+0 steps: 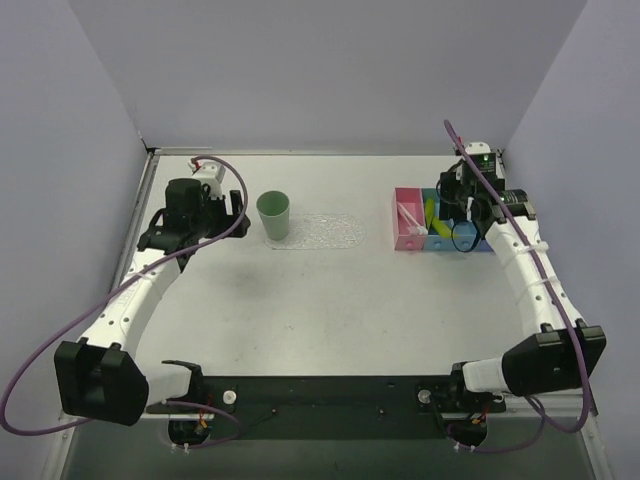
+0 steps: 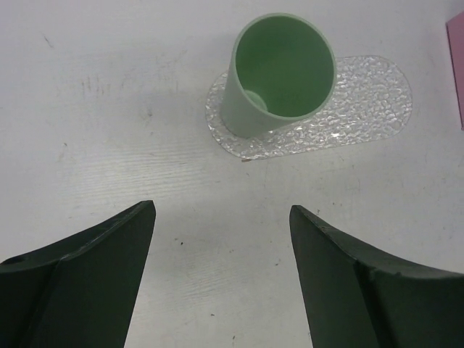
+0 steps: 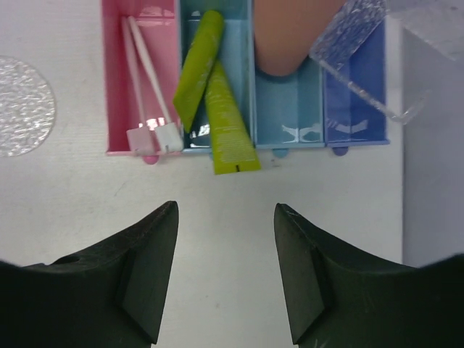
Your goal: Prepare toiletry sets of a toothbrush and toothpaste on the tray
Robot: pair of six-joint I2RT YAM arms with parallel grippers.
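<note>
Saw left gripper point(image 2: 221, 210) spread wide, gripping nothing, well above table point(image 2: 109, 109), just short of tray point(image 2: 362, 109) with green cup point(image 2: 279, 72) upright on its left end. Found right gripper point(image 3: 226, 206) half open and empty near bins, two toothbrushes point(image 3: 151, 72) lying in pink bin point(image 3: 116, 87), lime tubes point(image 3: 221, 123) in adjacent blue bin point(image 3: 239, 72)

Reaching far, 1 at left and 1 at right, with left gripper point(image 2: 221, 212) spread wide and right gripper point(image 3: 226, 209) half open, holding nothing.
</note>
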